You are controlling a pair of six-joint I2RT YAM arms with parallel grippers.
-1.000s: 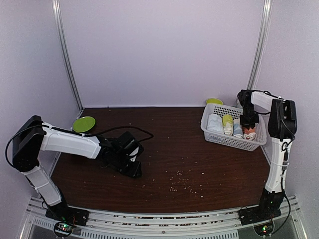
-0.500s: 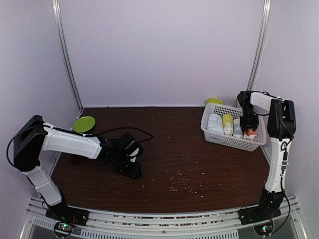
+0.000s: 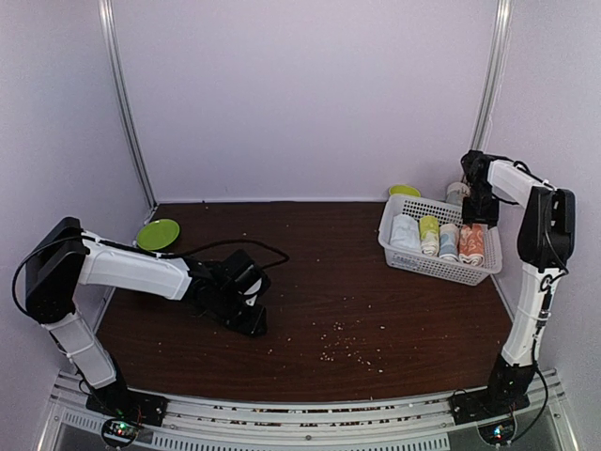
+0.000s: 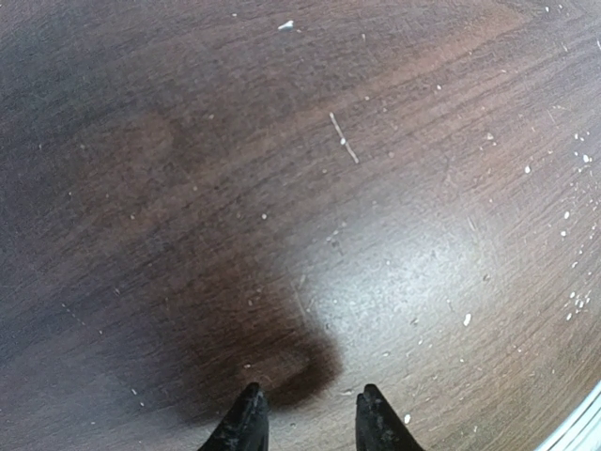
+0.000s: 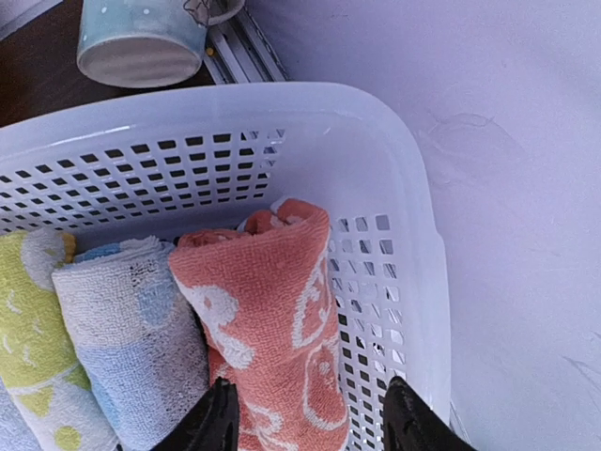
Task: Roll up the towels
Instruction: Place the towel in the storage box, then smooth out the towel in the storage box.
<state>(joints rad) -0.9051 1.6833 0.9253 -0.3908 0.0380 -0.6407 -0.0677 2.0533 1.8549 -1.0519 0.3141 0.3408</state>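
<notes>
Both towels lie rolled, side by side, in the white basket at the back right. The orange towel with cream patterns is against the basket's right wall. The light blue towel is to its left. My right gripper hangs just above the orange roll, open, its fingers astride the roll's near end without gripping it. My left gripper rests low over bare table at the left, open with nothing between its fingers.
A yellow-green roll and a plain white roll fill the basket's left part. A pale blue cup stands behind the basket's rim. A green plate lies at the far left. Crumbs dot the table.
My right gripper has opened, let go of the orange towel and lifted up and back from the basket. The left arm has not moved.
</notes>
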